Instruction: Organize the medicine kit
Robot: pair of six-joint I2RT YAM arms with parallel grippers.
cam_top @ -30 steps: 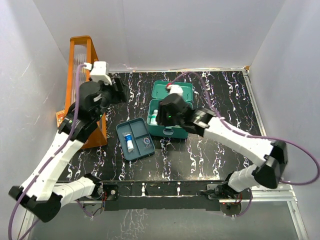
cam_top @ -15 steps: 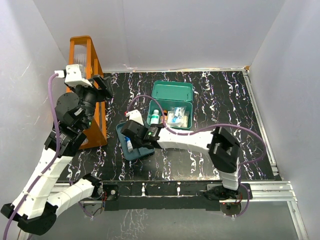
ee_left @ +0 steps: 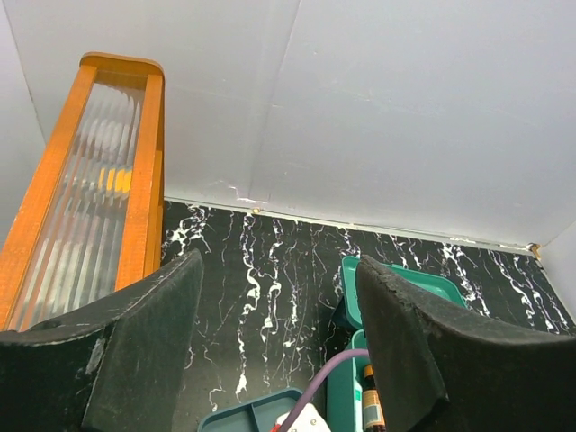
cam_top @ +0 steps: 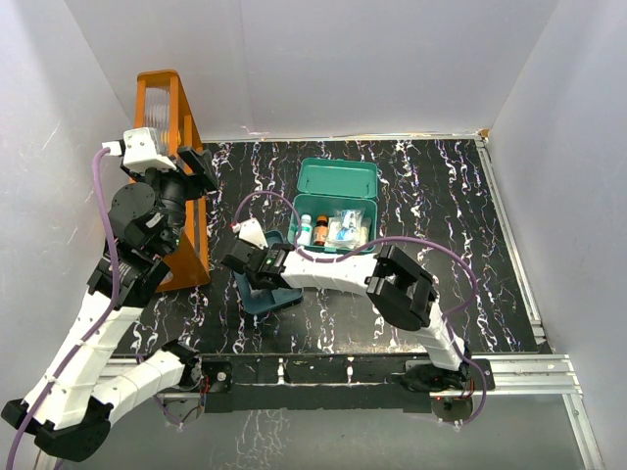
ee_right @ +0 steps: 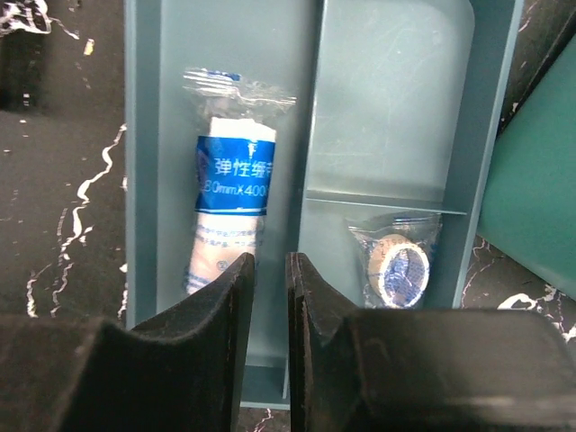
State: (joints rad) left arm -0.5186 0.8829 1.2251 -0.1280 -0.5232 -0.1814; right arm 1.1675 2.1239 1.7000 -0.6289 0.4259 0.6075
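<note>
Bright, even light; near fingers slightly blurred.

surface: black marbled table | on it: medicine kit, divided tray, orange rack

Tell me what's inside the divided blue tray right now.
The tray holds a wrapped bandage roll in its long compartment and a small wrapped tape roll in another; the third is empty. The right gripper's fingers cover the near edge.

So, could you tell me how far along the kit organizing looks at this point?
Partly done: the open medicine kit already holds bottles and packets. In hand: the right gripper is over the divided tray, nearly closed, holding nothing. Left: a bandage roll and tape roll remain there. The left gripper is open, empty.
</note>
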